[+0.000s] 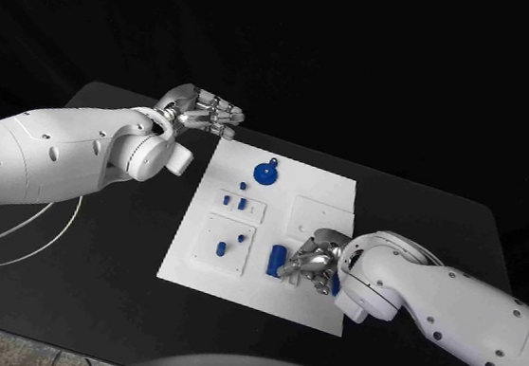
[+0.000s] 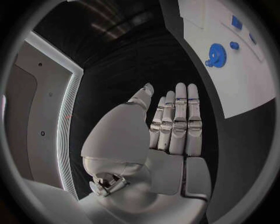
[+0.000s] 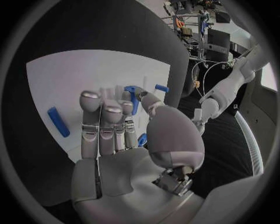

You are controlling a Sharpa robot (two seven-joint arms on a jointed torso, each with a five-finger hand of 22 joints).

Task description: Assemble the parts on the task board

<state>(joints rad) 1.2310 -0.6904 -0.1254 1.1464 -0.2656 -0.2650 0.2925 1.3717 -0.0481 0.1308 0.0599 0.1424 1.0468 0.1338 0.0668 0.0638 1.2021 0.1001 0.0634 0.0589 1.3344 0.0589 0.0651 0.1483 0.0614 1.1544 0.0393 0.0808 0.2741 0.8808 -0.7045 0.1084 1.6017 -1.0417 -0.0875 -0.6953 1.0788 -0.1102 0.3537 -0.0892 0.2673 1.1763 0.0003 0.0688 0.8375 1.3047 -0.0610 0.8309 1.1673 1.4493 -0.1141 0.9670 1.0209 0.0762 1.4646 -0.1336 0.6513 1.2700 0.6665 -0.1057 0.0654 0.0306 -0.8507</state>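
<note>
Fingers straight and empty on left hand, parked off the task board far-left corner; right hand at blue part on near-right board. Next, probably: seating it squarely.

We see a white task board, small blue parts on it, a black table; white arms, shiny silver hands

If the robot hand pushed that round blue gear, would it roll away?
Probably not. The gear lies flat on the board, so it would likely slide rather than roll. It looks like stiff plastic, small and probably light. Its toothed rim may give fingers some hold.
</note>
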